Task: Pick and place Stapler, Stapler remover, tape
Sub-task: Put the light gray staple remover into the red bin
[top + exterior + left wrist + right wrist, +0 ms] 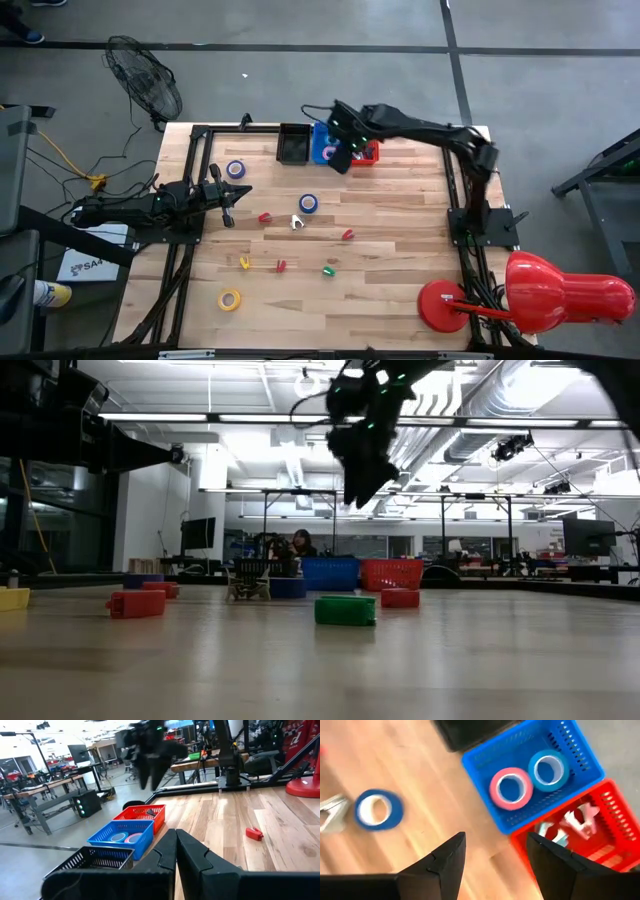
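No label is readable. The right gripper [495,852] hangs with fingers apart above the blue basket [580,762], which holds pink tape [510,788] and blue tape [549,768]. The red basket's [615,810] contents blur. The left gripper [228,205] rests pinched together.

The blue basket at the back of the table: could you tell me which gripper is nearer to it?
The right gripper is nearer: it hangs open just over the blue basket and the red basket. The left gripper sits shut well away, by the table's left side.

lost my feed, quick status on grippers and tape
Right gripper open, empty, above blue basket. Two tape rolls inside. Left gripper shut, waiting at table's left. Nothing blocking.
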`<state>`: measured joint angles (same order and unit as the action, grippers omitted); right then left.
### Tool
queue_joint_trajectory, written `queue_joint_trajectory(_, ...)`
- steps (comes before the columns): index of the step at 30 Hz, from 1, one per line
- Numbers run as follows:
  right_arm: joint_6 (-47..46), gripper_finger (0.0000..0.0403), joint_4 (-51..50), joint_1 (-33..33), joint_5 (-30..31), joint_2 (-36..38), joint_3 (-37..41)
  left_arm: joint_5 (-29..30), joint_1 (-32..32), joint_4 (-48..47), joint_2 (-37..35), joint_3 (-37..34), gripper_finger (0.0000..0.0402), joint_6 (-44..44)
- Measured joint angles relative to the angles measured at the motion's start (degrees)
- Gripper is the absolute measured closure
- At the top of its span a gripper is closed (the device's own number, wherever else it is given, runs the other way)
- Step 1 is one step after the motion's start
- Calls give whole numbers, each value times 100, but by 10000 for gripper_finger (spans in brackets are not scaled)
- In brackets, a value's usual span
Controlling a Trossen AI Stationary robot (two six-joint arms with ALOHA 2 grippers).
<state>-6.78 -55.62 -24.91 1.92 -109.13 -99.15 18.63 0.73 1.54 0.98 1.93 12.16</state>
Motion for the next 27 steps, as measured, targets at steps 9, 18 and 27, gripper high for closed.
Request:
queue_joint_trajectory(9, 268, 203, 889, 463, -142, 1942, 2652, -1, 0, 1, 0, 0, 399, 0)
queue_joint_trajectory(18, 121, 202, 1693, 823, -144, 3351, 4435, -1, -1, 1, 1, 0, 399, 0)
queue_joint_trajectory(27, -213, 201, 2432, 1194, -148, 3920, 5261, 0, -2, 0, 0, 0, 399, 1)
